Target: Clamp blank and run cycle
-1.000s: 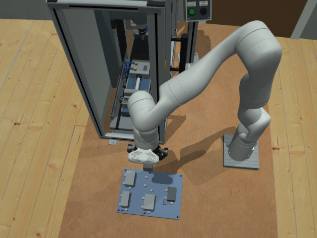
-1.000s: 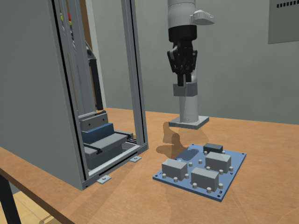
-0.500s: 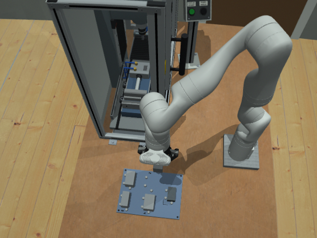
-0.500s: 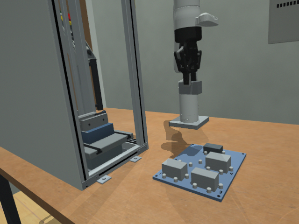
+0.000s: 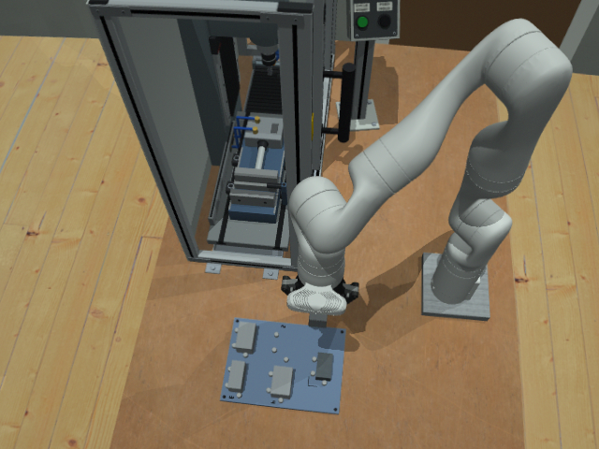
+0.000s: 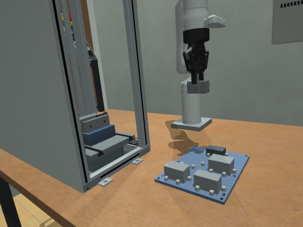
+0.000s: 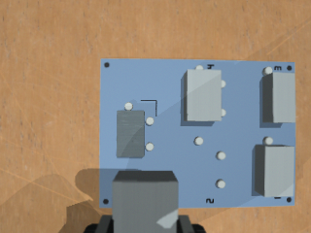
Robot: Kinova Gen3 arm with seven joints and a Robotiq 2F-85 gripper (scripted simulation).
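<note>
Top view shows the claw [image 5: 318,309] [image 6: 197,79] [image 7: 146,225] near the middle of the frame, a little low, where the wrist covers its fingers from sight. In the exterior view it points down in the upper right, and its fingers are partly closed, one on each side of a grey blank [image 5: 317,319] [image 6: 198,87] [image 7: 146,204], which it grips firmly. This blank is lifted above the counter [image 5: 387,386] [image 6: 137,200] [image 7: 49,107], and in the wrist view it fills the bottom centre, before the near edge of the blue plate [image 5: 299,348] [image 6: 203,153] [image 7: 170,170]. The dark setting master [image 5: 324,366] [image 6: 215,150] [image 7: 130,134] lies on the plate, at its right side in the top view, beside small round pins. Three other blanks rest on the same plate: one [image 5: 245,337] [image 6: 176,171] [image 7: 279,171] at its upper left in the top view, one [image 5: 236,375] [image 6: 207,181] [image 7: 283,98] at its lower left, and one [image 5: 282,382] [image 6: 220,164] [image 7: 204,95] at its lower middle. The fixed jaw [image 5: 254,196] [image 6: 96,123] of the vise is inside the guard [image 5: 302,121] [image 6: 139,97], left of centre in the top view. CYCLE START [image 5: 361,21], the green button, is at the top of that frame, right of centre. If the blank has the correct width, I cannot tell.

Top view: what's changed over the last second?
The pincer moved right in the top view, toward the arm-base side, carrying the held blank along. Nothing newly gripped or let go. Plate and setting master stayed put.
</note>
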